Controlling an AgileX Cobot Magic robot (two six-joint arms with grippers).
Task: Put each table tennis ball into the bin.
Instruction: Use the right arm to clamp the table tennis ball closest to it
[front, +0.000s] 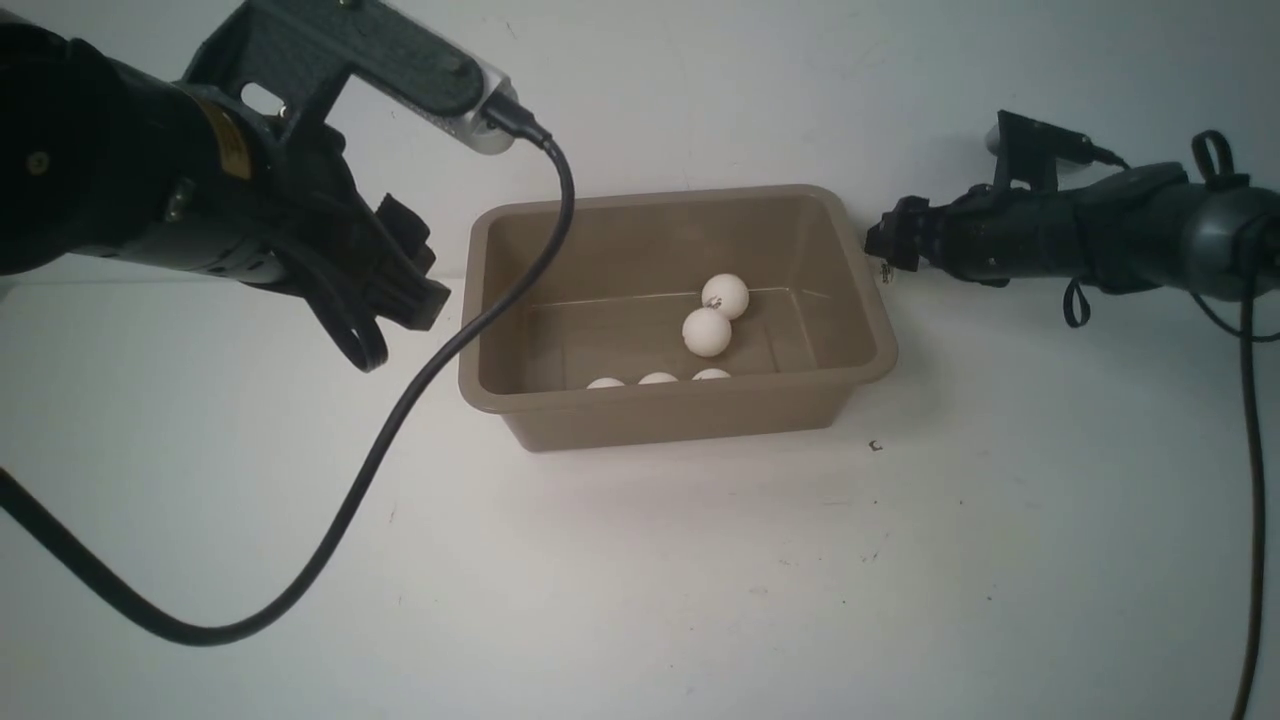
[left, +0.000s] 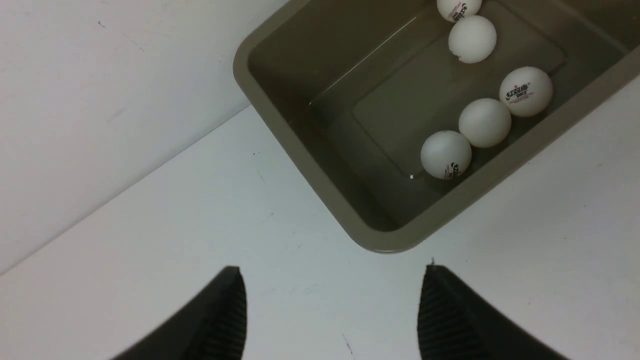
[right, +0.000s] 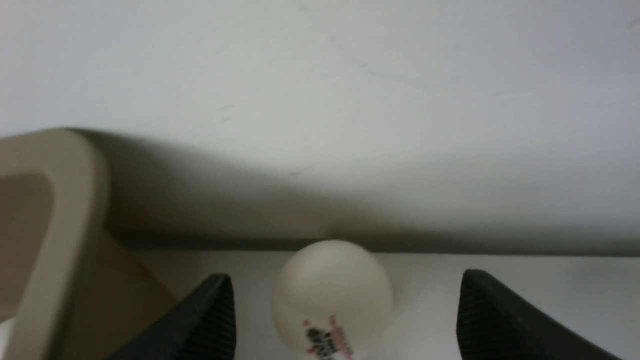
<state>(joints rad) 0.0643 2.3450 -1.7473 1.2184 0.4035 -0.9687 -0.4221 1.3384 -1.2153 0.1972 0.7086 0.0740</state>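
Note:
The taupe bin (front: 670, 198) stands mid-table with five white table tennis balls inside: two near its middle (front: 725, 296) (front: 706, 331) and three along the near wall (front: 658, 378). The left wrist view shows the bin (left: 395, 242) and these balls (left: 484, 122). My left gripper (front: 400, 320) (left: 332, 269) is open and empty, above the table left of the bin. My right gripper (front: 880, 245) (right: 346, 275) is open by the bin's far right corner (right: 65, 200). A sixth ball (right: 332, 295) with a printed logo lies on the table between its fingers, with gaps on both sides.
A white wall rises right behind the bin and the right gripper. The left arm's black cable (front: 430, 370) hangs across the bin's left end and loops over the table. A small dark mark (front: 875, 446) is on the table right of the bin.

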